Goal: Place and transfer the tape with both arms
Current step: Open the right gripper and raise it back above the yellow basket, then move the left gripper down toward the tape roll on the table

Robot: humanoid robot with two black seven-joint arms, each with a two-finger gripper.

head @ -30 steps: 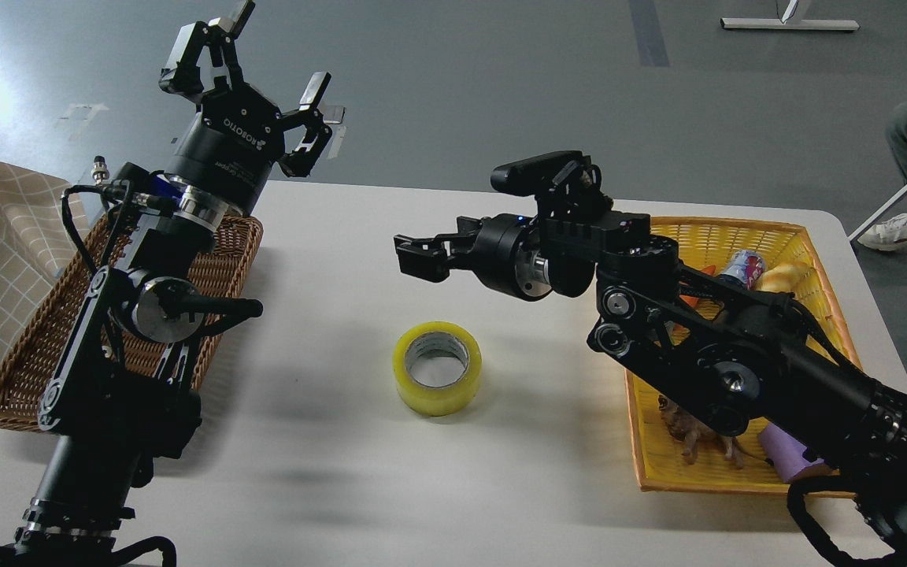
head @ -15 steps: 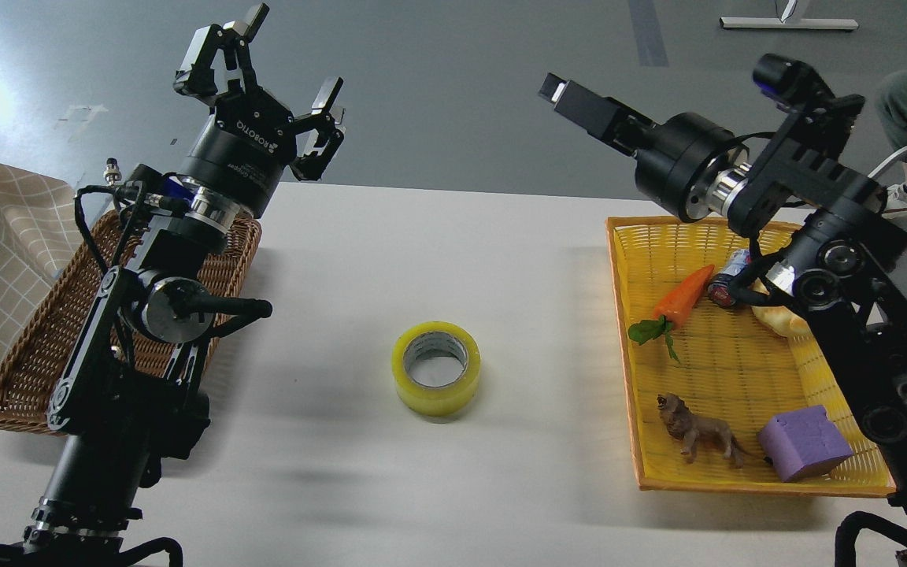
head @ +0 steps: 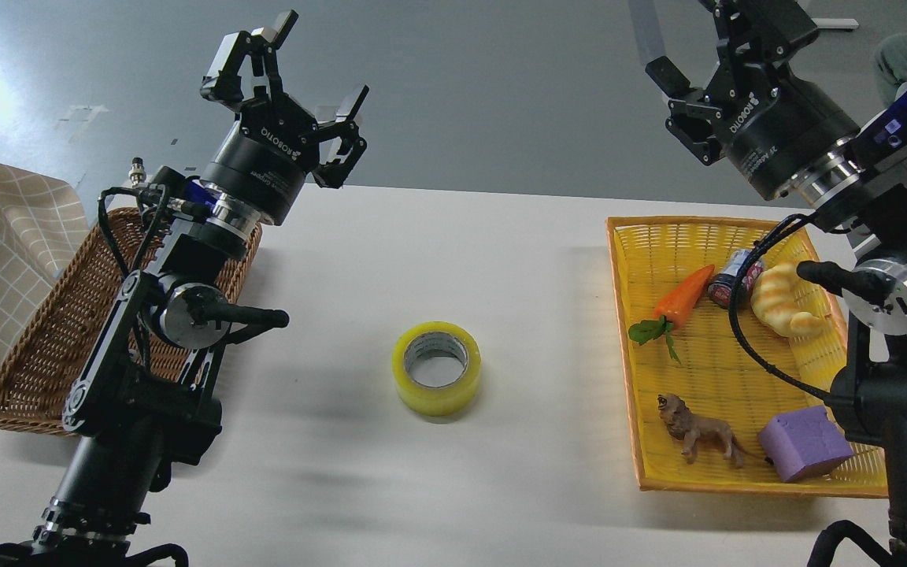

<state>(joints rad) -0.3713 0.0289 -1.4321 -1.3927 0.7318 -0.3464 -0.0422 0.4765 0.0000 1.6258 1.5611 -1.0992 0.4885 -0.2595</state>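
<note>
The left gripper (head: 296, 87) is raised above the far-left part of the table (head: 327, 488), its fingers spread wide with nothing between them. The right gripper (head: 694, 75) is raised too, beyond the far-right corner, partly cut off by the top edge; the fingers that show look splayed and hold nothing — though the full spread is out of view.

The tape (head: 437, 367) lies flat on its side near the table's middle, core hole facing up, well apart from both grippers. Left of the tape sits a brown wicker basket (head: 36, 346); right of it a yellow basket (head: 650, 236) holding a toy carrot (head: 683, 296), a can (head: 731, 277), a croissant (head: 780, 299), a lion figure (head: 697, 433) and a purple block (head: 804, 443).

The roll looks light and stiff, its cardboard core resisting a squeeze. The glossy outer wrap is probably slick — a pinch across the wall, one finger inside the hole and the others outside, should hold better than spanning the full width.
</note>
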